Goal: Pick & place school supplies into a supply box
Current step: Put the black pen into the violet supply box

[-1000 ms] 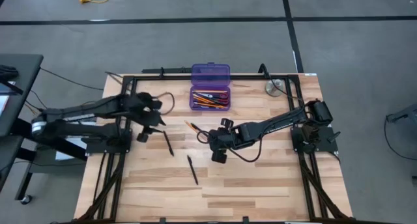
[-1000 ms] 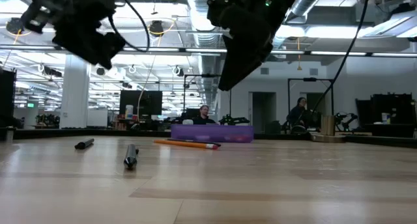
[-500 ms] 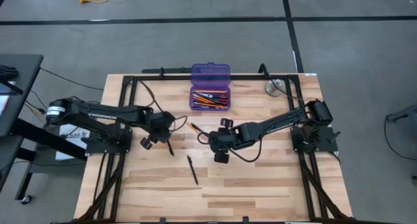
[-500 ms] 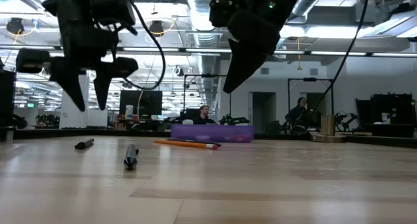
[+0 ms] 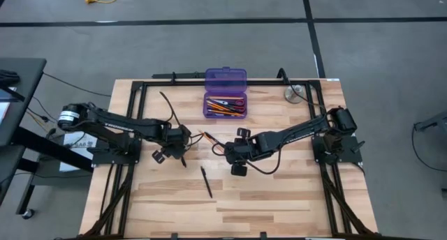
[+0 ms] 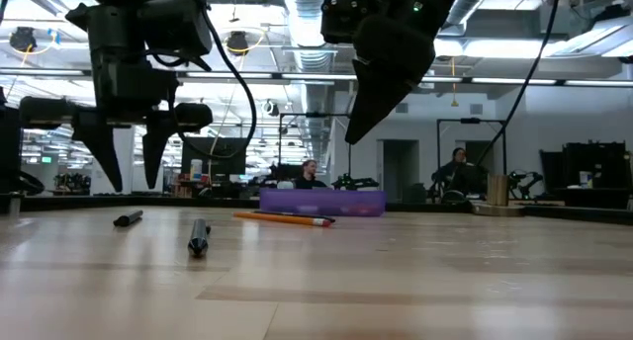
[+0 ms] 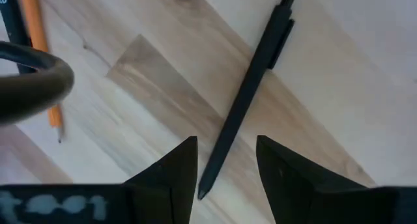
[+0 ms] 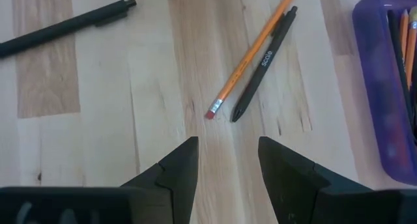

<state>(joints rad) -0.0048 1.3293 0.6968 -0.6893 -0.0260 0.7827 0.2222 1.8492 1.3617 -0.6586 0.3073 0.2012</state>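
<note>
pens on table: 3 | pencil: 1 | box: 1 | disc: 1

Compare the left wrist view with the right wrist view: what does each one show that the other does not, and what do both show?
Only the left wrist view shows the black pen lying between the left end effector's open fingers, and a dark cable loop.

Only the right wrist view shows the purple supply box with supplies inside, and the open right end effector above bare wood.

Both show an orange pencil beside a second black pen on the wooden table.
</note>
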